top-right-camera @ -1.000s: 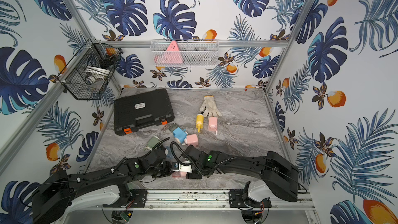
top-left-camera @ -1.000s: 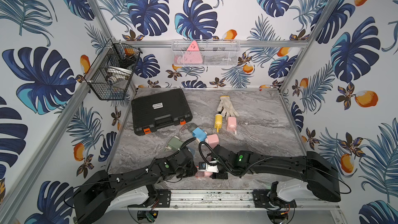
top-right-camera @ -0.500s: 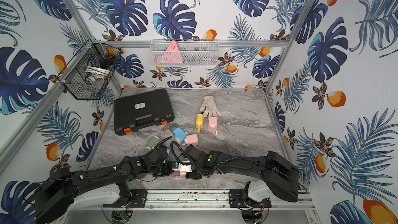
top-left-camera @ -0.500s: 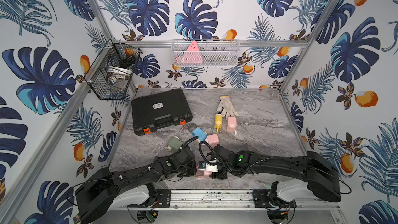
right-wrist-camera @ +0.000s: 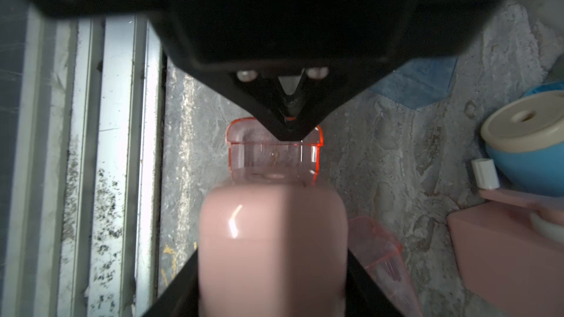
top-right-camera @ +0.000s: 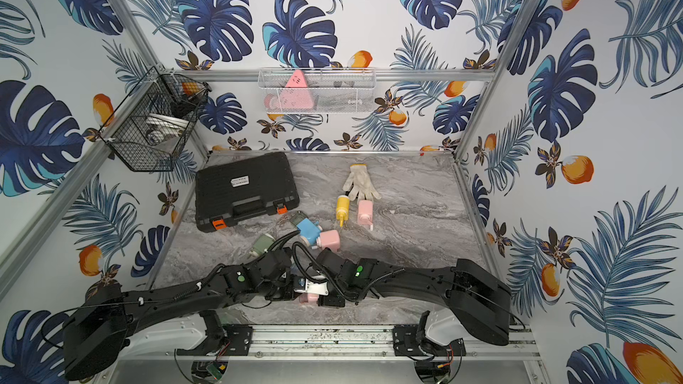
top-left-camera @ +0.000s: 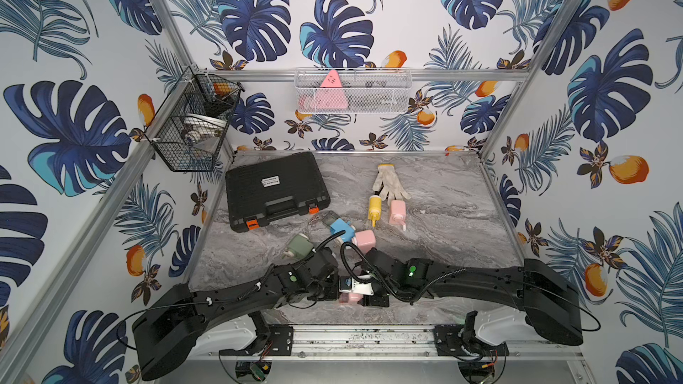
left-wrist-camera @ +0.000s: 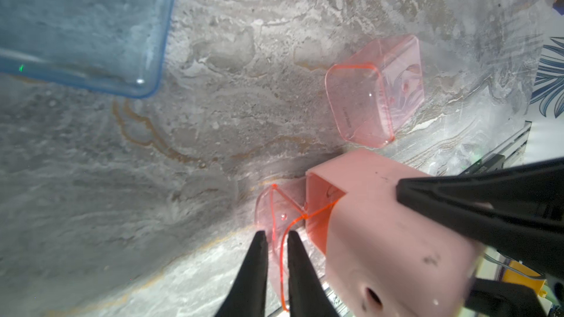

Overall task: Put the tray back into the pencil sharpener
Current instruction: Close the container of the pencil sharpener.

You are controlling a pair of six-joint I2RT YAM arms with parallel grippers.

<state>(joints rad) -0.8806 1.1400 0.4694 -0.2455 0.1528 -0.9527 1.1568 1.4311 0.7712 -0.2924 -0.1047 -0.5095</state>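
Reaching in low from 7 o'clock, the left arm point(top-left-camera: 229, 297) lies nearly flat over the table point(top-left-camera: 443, 245), and the right arm point(top-left-camera: 480, 286) does the same from 5 o'clock. Their wrists meet at 6 o'clock, just inside the rail point(top-left-camera: 369, 338).

The right gripper point(right-wrist-camera: 272, 254) clamps the pink sharpener point(right-wrist-camera: 271, 239) by its two sides, with the slot end pointed at the left gripper point(left-wrist-camera: 277, 234). The tray point(left-wrist-camera: 274, 205), clear pink, sits partway in that slot with its outer end sticking out. The left jaws stand almost together with the tray's end wall between them. Whether they pinch it or only straddle it I cannot tell.

In both top views the wrists and a white fitting point(top-left-camera: 360, 287) cover the fingertips and the tray, leaving only a sliver of the sharpener. In the right wrist view the left gripper's body blocks much of the picture, and the sharpener's rear runs out of frame. A second pink tray point(left-wrist-camera: 372, 93) lies loose near the sharpener. A blue tray point(left-wrist-camera: 79, 25) is cut off by the frame.
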